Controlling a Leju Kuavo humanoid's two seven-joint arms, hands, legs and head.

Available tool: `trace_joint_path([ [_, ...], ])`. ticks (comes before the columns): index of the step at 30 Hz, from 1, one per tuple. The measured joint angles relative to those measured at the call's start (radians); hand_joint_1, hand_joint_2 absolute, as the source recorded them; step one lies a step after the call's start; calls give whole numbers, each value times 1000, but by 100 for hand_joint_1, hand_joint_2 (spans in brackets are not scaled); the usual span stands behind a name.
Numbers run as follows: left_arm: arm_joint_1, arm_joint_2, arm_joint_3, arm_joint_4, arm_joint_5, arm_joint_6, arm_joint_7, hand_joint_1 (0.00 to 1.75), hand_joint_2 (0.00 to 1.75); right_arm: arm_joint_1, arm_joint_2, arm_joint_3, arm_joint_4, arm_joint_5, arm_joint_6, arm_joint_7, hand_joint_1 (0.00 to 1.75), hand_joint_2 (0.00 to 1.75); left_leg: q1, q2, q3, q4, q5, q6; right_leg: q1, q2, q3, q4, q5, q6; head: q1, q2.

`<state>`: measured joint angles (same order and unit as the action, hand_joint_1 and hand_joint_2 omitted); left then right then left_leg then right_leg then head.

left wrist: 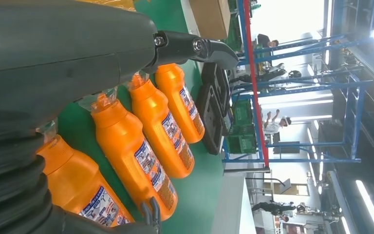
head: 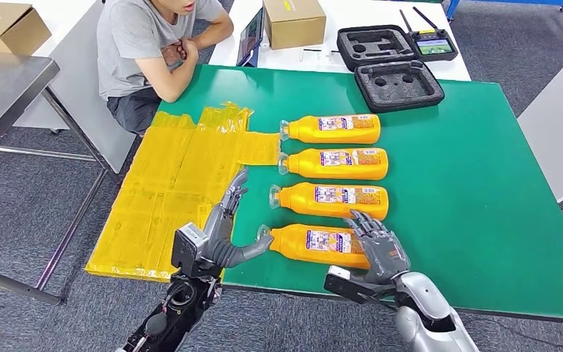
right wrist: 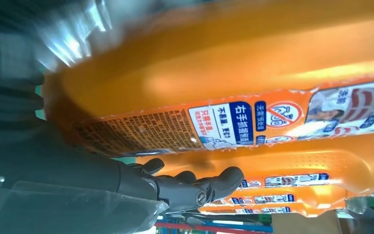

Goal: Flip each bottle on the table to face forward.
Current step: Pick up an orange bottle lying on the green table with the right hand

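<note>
Your left hand [head: 223, 227] reaches in from the near edge of the green table [head: 484, 183], fingers stretched forward and spread, thumb angled right so that it hovers above the cap end of the nearest bottle [head: 319, 244]; it holds nothing. Your right hand [head: 381, 246] rests over that bottle's base end with its fingers draped on top; you cannot tell whether it truly grips. Four orange bottles lie on their sides in a row running near to far, caps pointing left, labels up. Beyond the nearest lie the second bottle [head: 333, 199], third bottle [head: 337, 163] and farthest bottle [head: 333, 129]. The right wrist view shows the nearest bottle's label [right wrist: 253, 122] close up, just beyond the fingers [right wrist: 209, 187]. The left wrist view shows the clear caps [left wrist: 95, 100].
</note>
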<state>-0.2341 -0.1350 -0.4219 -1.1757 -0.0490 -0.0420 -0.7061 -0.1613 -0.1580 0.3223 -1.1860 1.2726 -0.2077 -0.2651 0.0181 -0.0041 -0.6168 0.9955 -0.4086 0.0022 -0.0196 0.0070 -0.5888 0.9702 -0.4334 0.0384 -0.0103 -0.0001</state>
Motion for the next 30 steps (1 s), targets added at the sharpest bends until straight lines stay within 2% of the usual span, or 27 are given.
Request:
trace_joint_path([
  [3, 0, -2, 0, 0, -1, 0, 0, 0, 175, -8, 0, 2, 12, 1, 5, 1, 151, 175, 0, 0, 1, 0, 0, 0, 0, 0, 1, 0, 0, 0, 0, 0],
  [4, 0, -3, 0, 0, -1, 0, 0, 0, 175, -10, 0, 3, 15, -3, 10, -1, 175, 175, 0, 0, 2, 0, 0, 0, 0, 0, 1, 0, 0, 0, 0, 0],
  [24, 14, -3, 0, -1, -16, 0, 0, 0, 175, -34, -3, 2, 42, -152, 89, -70, 175, 175, 0, 0, 8, 0, 0, 0, 0, 0, 8, 0, 0, 0, 0, 0],
  [26, 16, -3, 0, -2, -17, 3, 0, 0, 175, -30, -1, 1, 42, -200, 89, -105, 175, 175, 0, 0, 8, 0, 0, 0, 0, 0, 8, 0, 0, 0, 0, 0],
  [30, 18, -6, 0, -5, -14, 14, 0, 0, 175, -3, 16, -8, 32, -364, 91, -233, 175, 175, 0, 0, 7, 0, 0, 0, 1, 0, 8, 0, 0, 0, 0, 0],
])
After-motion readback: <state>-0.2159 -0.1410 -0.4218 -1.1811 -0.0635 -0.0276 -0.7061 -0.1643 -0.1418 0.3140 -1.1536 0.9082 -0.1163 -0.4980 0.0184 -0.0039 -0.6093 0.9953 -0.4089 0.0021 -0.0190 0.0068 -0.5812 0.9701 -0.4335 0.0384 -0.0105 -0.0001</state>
